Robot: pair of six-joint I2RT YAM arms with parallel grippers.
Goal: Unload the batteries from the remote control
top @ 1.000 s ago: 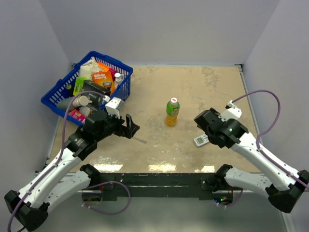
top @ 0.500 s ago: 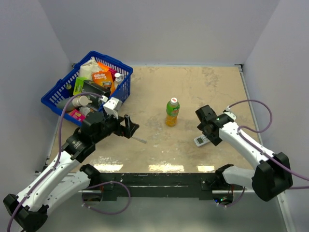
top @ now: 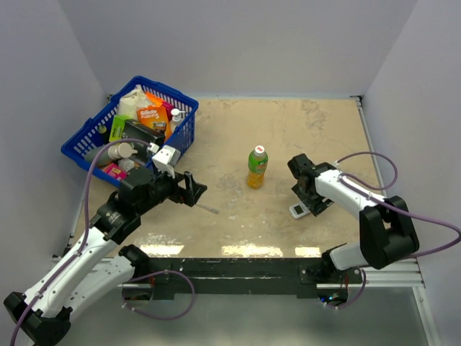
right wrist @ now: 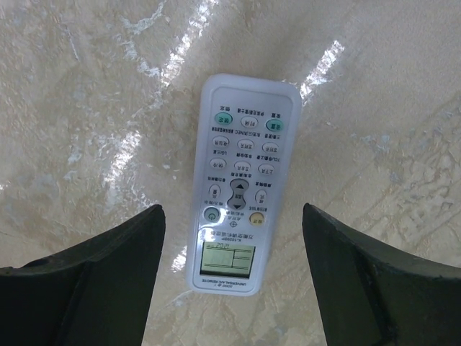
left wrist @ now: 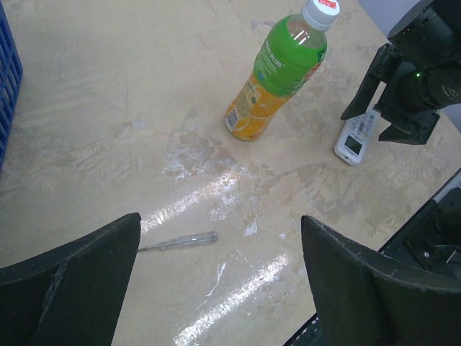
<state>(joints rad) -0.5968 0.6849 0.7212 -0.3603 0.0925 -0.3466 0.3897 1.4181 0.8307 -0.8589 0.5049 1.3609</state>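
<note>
White remote control (right wrist: 238, 194) lies buttons-up on the surface (right wrist: 374, 108), framed by the open, empty right gripper (right wrist: 232, 209) above it. The left gripper (left wrist: 220, 220) is open too. Pickup seems in hand: next, close on its sides, then flip it to reach the unseen batteries.

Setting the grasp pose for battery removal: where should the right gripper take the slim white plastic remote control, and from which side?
Grip the slim white plastic remote control across its two long edges, near mid-length, coming straight down from above. It lies flat, button face up, on the beige table, so only the narrow sides give opposing surfaces. The right gripper hangs above, open jaws flanking the display end.
</note>
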